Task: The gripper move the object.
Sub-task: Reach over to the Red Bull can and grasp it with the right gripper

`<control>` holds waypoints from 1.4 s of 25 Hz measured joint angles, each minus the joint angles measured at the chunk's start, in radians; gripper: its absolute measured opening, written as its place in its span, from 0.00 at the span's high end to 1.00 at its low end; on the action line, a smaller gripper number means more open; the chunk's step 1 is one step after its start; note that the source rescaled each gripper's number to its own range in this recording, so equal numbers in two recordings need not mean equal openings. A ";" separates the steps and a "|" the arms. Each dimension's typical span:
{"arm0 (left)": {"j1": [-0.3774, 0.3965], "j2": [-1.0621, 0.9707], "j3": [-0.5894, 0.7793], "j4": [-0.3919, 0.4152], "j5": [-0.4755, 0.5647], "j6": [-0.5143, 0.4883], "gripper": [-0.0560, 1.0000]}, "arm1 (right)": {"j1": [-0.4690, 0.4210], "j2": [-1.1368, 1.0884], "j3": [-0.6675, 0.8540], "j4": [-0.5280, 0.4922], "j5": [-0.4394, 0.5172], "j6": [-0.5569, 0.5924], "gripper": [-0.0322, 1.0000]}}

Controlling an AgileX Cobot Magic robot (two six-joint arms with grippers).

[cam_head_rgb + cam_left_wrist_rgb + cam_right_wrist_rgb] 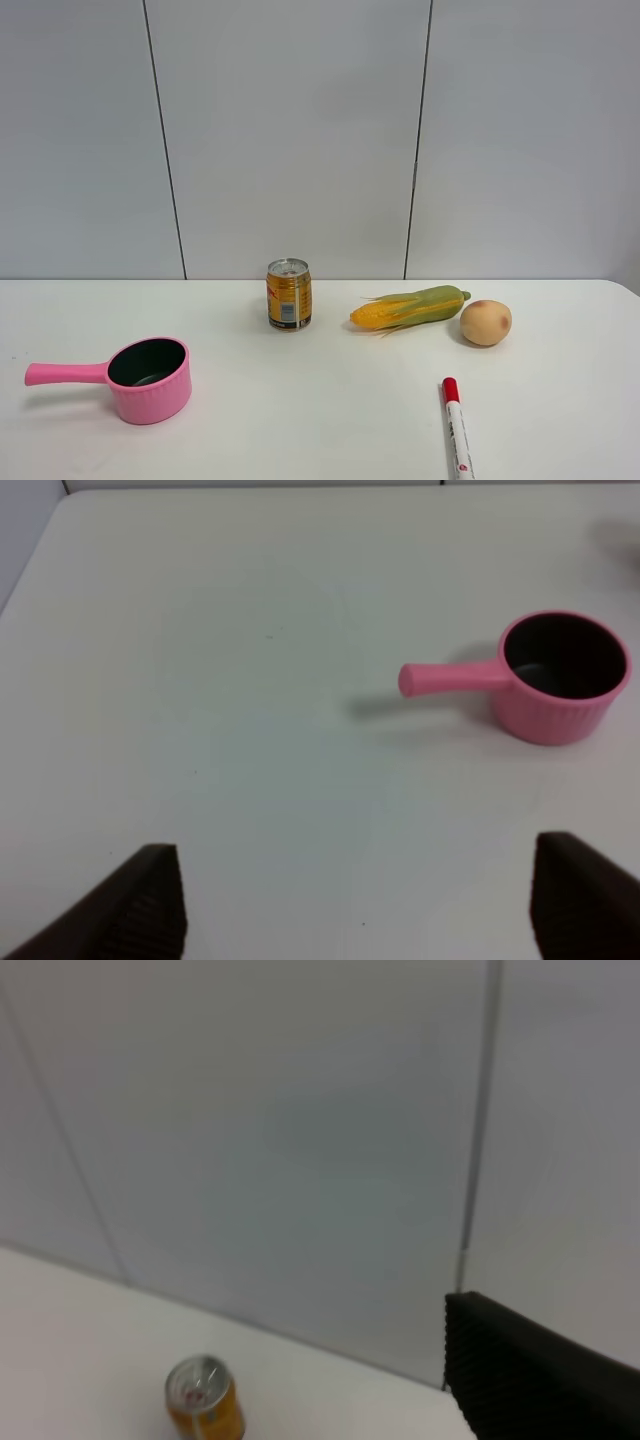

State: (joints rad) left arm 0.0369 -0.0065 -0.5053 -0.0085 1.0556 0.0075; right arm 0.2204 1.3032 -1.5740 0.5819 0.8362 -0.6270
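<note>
Claw by claw: my left claw stands wide, its two dark fingers far apart above the bare table, holding and touching nothing. My right claw shows only one ribbed black finger, so I cannot tell how far it is open. It is well apart from everything.

The white table carries everything. The pink saucepan sits on my left side, with its handle pointing further left. The corn cob lies right of centre. The can stands upright near the back of the table by the wall, between saucepan and corn cob, well apart from both and free all round. The potato sits just beside the corn cob's tip, and the red-capped marker lies nearer the front.

I judge the can light, thin-walled, smooth and rather slippery, so easy to tip or dent. I would take it across the middle of its round wall, below the rim, with a moderate squeeze.
</note>
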 joint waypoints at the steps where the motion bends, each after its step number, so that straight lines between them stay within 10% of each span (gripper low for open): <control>1: 0.000 0.000 0.000 0.000 0.000 0.001 0.00 | 0.058 0.051 -0.036 -0.063 0.000 0.049 0.00; 6: 0.000 0.000 0.000 0.000 0.000 0.001 0.00 | 0.231 0.324 -0.224 -0.370 0.011 0.377 0.00; 12: 0.000 0.000 0.000 0.000 0.000 0.001 0.00 | 0.381 0.639 -0.421 -0.567 0.106 0.501 0.00; 35: 0.000 0.000 0.000 0.000 0.000 0.001 0.00 | 0.421 1.070 -0.494 -0.772 -0.144 0.768 0.00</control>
State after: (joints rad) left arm 0.0369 -0.0065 -0.5053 -0.0085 1.0556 0.0081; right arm 0.6417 2.3732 -2.0676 -0.1906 0.6923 0.1412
